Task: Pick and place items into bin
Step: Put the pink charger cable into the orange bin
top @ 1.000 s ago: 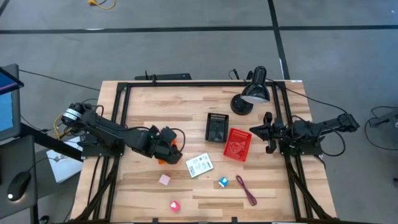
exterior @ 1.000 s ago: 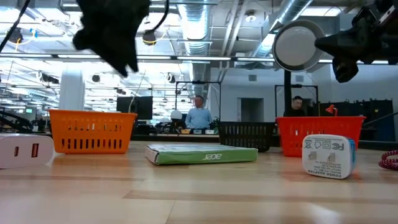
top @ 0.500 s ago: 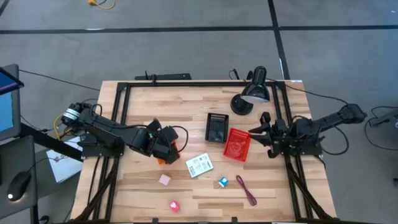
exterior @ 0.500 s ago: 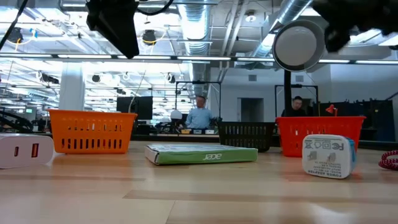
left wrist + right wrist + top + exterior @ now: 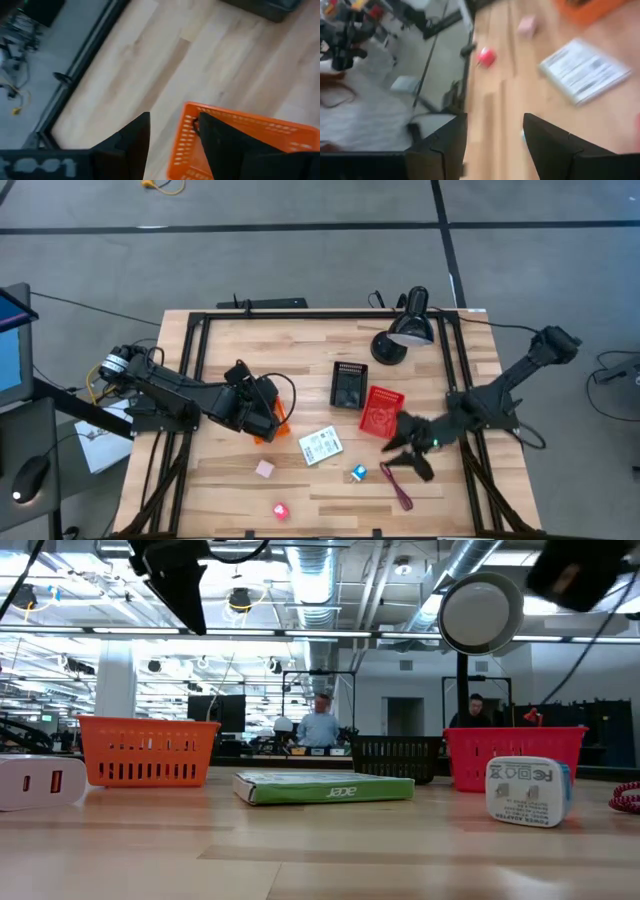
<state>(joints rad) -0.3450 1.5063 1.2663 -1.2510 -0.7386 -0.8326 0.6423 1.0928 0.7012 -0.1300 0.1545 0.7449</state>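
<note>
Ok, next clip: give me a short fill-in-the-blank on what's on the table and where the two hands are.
1. The right hand hangs over the blue cube and the ____ pen-like tool.
2. The left hand is above the ____ basket.
3. The black basket stands beside the ____ basket.
4. The white card-like packet lies ____ on the wooden table.

Missing words: purple; orange; red; flat
</note>
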